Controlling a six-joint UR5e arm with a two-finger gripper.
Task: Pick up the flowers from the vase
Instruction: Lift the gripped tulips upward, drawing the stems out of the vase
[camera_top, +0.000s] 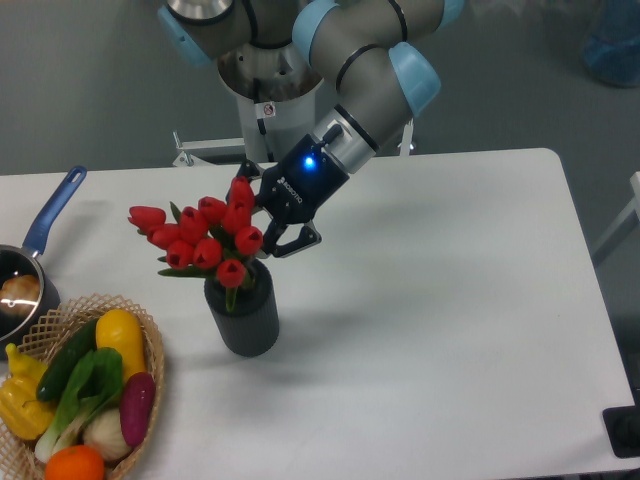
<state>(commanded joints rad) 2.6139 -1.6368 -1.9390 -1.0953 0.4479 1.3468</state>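
Red tulip flowers lean left, stems in ribbed dark grey vase, upright near-left on table
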